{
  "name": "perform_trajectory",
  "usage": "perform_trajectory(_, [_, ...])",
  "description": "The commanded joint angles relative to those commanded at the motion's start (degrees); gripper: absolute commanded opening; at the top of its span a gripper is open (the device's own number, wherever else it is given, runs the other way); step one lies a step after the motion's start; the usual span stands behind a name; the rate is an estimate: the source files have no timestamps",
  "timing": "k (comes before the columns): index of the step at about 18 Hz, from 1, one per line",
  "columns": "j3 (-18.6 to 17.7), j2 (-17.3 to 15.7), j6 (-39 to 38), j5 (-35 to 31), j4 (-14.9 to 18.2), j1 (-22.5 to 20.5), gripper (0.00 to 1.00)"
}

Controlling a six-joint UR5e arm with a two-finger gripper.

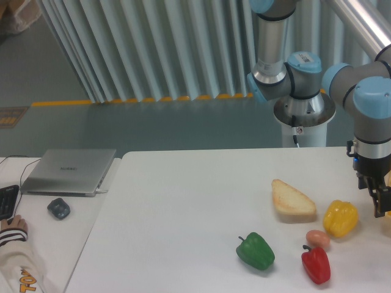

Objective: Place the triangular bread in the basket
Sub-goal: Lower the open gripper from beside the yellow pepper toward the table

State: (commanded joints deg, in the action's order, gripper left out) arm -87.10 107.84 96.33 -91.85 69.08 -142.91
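Camera view: bread (294, 200) lies untouched on the table (183, 207), at nine o'clock from the yellow pepper (341, 218). Gripper (382, 201) hangs at three o'clock of the pepper, holding nothing; finger spacing cannot be told. Approach step; next calls for reaching the bread. Basket cut off at the frame edge.
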Motion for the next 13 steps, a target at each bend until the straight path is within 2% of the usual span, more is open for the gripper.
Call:
perform_trajectory(3, [0.09,0.26,0.00,0.09,-0.27,0.62,1.00])
perform_trajectory(7, [-0.17,0.44,-0.26,5.35,-0.61,0.97,1.00])
perform_trajectory(9, [-1.66,0.35,-4.28,5.54,-2.72,0.36,1.00])
perform_trajectory(13, [-3.43,0.35,-4.92,5.27,-4.13,0.44,1.00])
